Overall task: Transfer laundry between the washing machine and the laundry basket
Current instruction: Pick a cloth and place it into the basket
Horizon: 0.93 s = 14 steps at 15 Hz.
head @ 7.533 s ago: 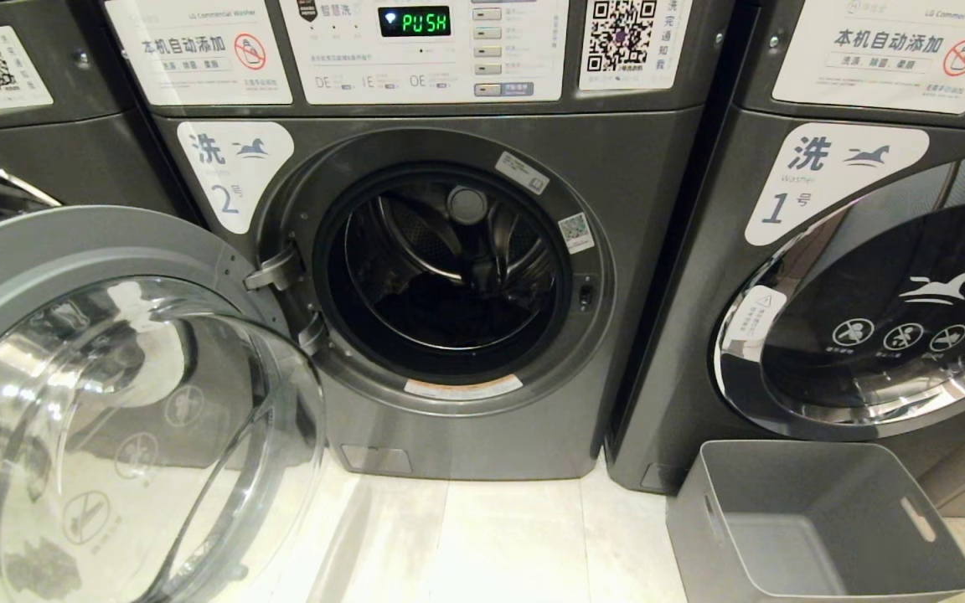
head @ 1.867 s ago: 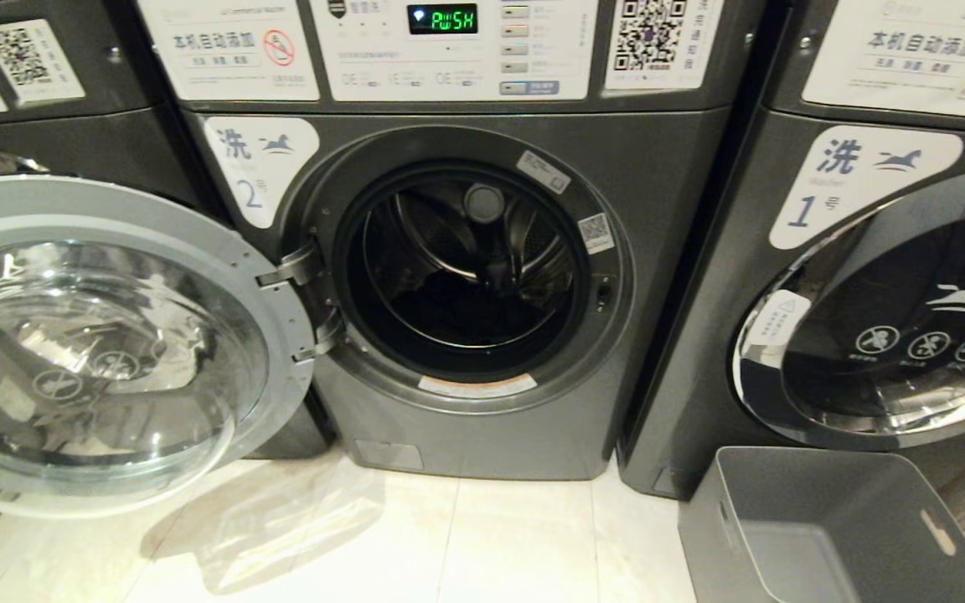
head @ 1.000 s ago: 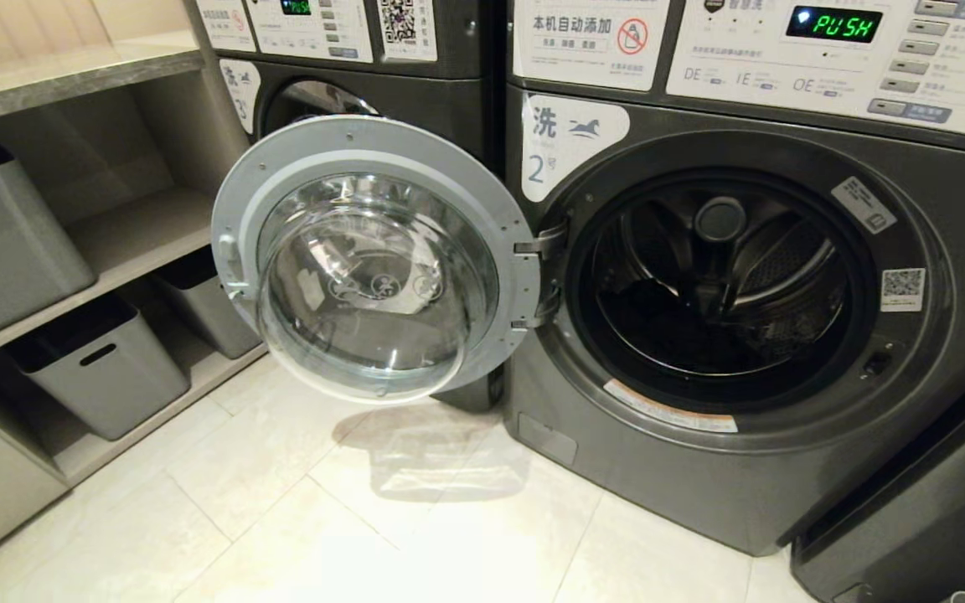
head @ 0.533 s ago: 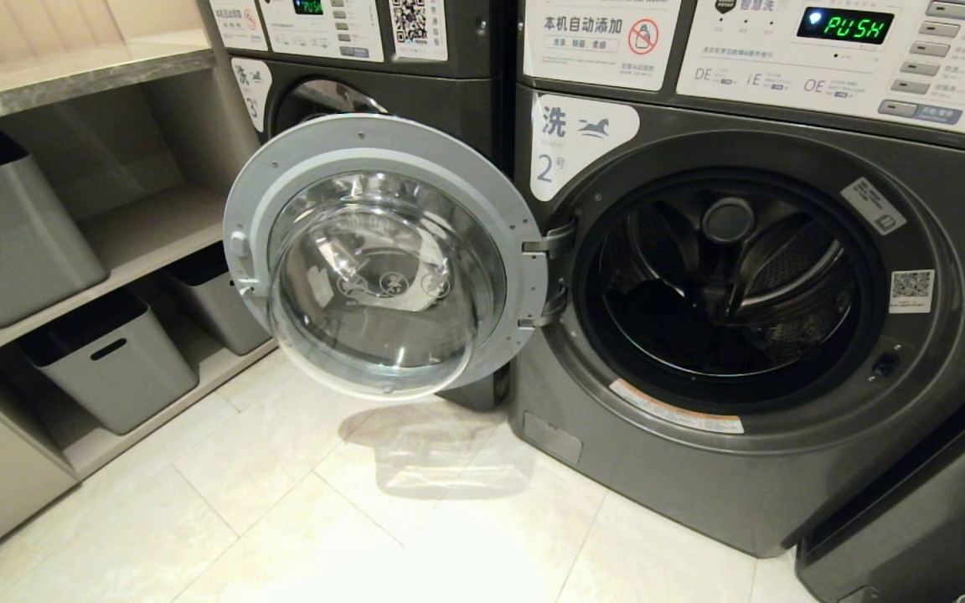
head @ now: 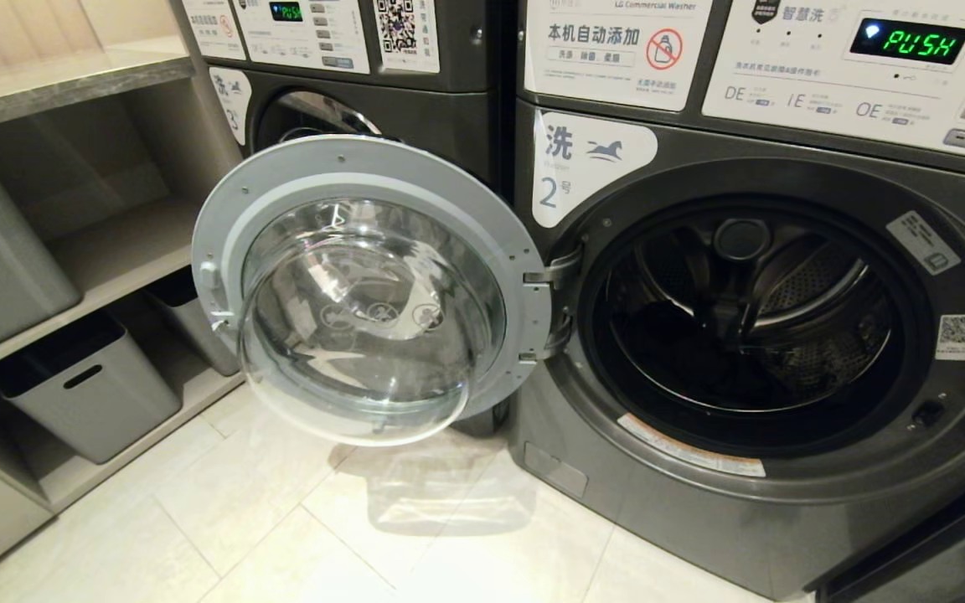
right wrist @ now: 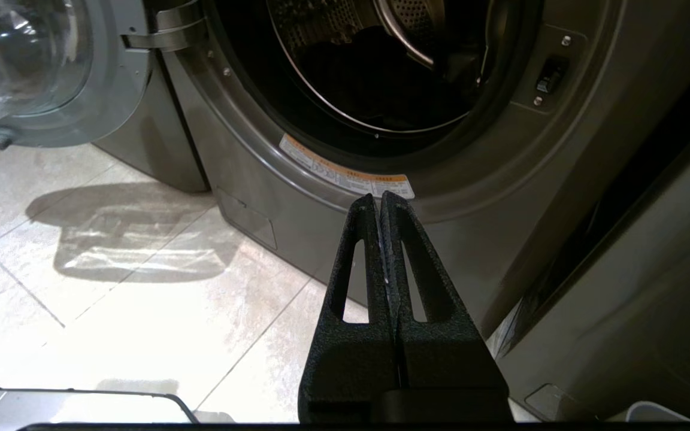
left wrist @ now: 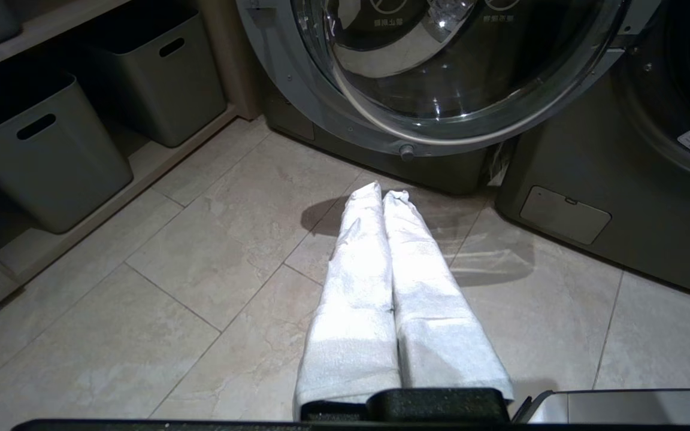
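Two grippers, left gripper (left wrist: 382, 194) and right gripper (right wrist: 379, 200), both pinched together, holding nothing, low over floor. Washing machine (head: 750, 335) drum looks dark; no laundry seen, floor basket mostly out of view. You could bump open door (head: 365, 285) if you swing left

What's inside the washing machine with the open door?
Inside washer number 2 you can see the shiny metal drum with tiny holes and a dark heap at the bottom. It may be laundry, but it is too dark to tell.
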Motion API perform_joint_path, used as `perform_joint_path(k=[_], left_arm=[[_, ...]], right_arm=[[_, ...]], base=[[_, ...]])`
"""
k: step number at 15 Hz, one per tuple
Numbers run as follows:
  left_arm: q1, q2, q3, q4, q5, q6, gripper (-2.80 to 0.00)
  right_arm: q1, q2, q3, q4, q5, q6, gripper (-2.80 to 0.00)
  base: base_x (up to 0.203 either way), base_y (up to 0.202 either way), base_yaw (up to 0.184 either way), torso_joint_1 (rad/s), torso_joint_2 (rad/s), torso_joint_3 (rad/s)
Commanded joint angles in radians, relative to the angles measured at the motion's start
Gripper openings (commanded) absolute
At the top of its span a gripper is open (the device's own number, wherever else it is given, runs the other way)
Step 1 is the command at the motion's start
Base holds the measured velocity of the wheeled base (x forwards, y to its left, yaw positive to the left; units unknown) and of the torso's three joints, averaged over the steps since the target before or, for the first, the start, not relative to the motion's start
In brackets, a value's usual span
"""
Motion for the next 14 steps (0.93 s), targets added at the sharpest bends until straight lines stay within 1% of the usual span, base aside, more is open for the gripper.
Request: perform_joint_path(k=[1, 7, 9, 10, 11, 13, 14], left_arm=[[-0.002, 0.000, 0.000, 0.000, 0.000, 0.000, -2.80], [0.000, 0.000, 0.000, 0.000, 0.000, 0.000, -2.80], [0.000, 0.000, 0.000, 0.000, 0.001, 0.000, -2.80], [0.000, 0.000, 0.000, 0.000, 0.001, 0.001, -2.80], [-0.001, 0.000, 0.000, 0.001, 0.000, 0.002, -2.80], [0.000, 0.000, 0.000, 0.000, 0.000, 0.002, -2.80], [0.000, 0.000, 0.000, 0.000, 0.000, 0.002, -2.80]], right_arm=[[0.000, 0.000, 0.000, 0.001, 0.000, 0.000, -2.80], [0.000, 0.000, 0.000, 0.001, 0.003, -0.004, -2.80], [0.000, 0.000, 0.000, 0.001, 0.005, -0.008, -2.80], [0.000, 0.000, 0.000, 0.001, 0.010, -0.026, -2.80], [0.000, 0.000, -0.001, 0.001, 0.005, -0.068, -2.80], [0.000, 0.024, -0.070, 0.003, 0.007, -0.125, -2.80], [0.000, 0.072, -0.139, 0.003, 0.010, -0.139, -2.80]], base=[[0.192, 0.000, -0.002, 0.001, 0.00, 0.000], [0.189, 0.000, 0.001, 0.004, 0.00, 0.002], [0.033, 0.000, 0.001, 0.005, 0.00, 0.001], [0.000, 0.000, 0.000, 0.000, 0.00, 0.000], [0.000, 0.000, 0.000, 0.000, 0.00, 0.000], [0.000, 0.000, 0.000, 0.000, 0.00, 0.000], [0.000, 0.000, 0.000, 0.000, 0.00, 0.000]])
